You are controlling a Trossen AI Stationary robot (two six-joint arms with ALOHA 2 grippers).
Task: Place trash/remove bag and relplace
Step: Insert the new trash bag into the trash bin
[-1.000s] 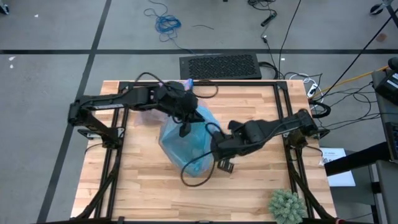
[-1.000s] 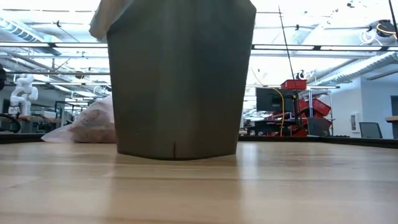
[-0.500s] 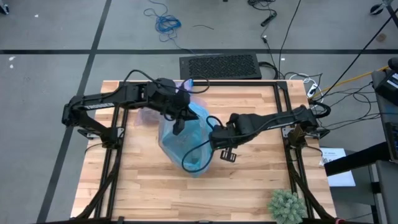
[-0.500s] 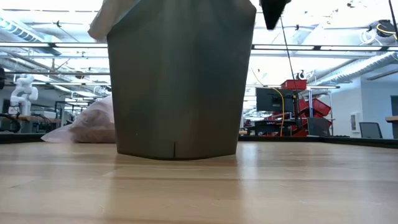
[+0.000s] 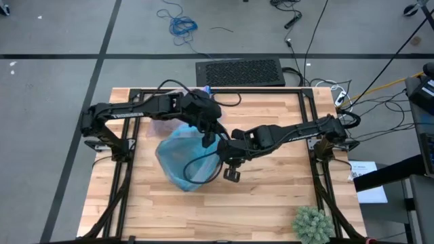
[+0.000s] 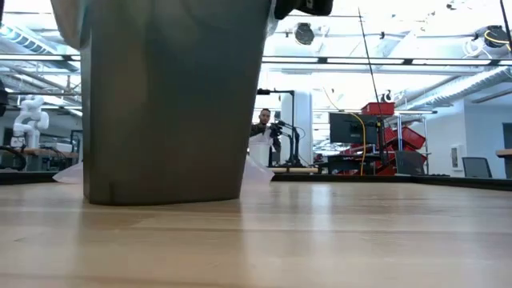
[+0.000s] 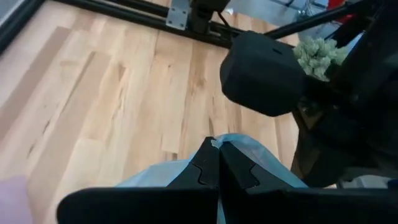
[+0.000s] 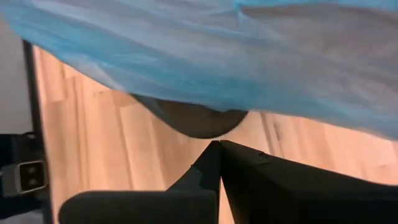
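A grey bin [image 6: 168,104] stands upright on the table with a light blue bag [image 5: 182,159] draped over its top. My left gripper [image 5: 207,140] is shut at the bag's far-right edge. My right gripper [image 5: 224,154] is shut just right of the bin, near its rim [image 8: 193,121]. The lavender-pink bag [image 5: 157,127] lies on the table behind the bin, under my left arm. Its corners show either side of the bin [image 6: 258,170]. The trash is hidden. My left gripper has its shut fingertips [image 7: 211,163] against the blue bag's upper edge [image 7: 249,152], coming slanting down from the table's far left. Whether any film is pinched between them I cannot tell. My right gripper points steeply down beside the bag [image 8: 217,56]. Whether it touches the bag or the bin I cannot tell.
A green spiky plant [image 5: 310,224] sits at the near right corner. Black frame rails [image 5: 312,115] run along the table's sides. Bare wood lies near and left of the bin. A person stands in the room behind [image 6: 264,120].
The bin with the blue bag has slid toward the table's left edge and stays upright. My right gripper has moved left toward it and sunk. My left gripper has gone down and a little toward the right, staying at the bag's top.
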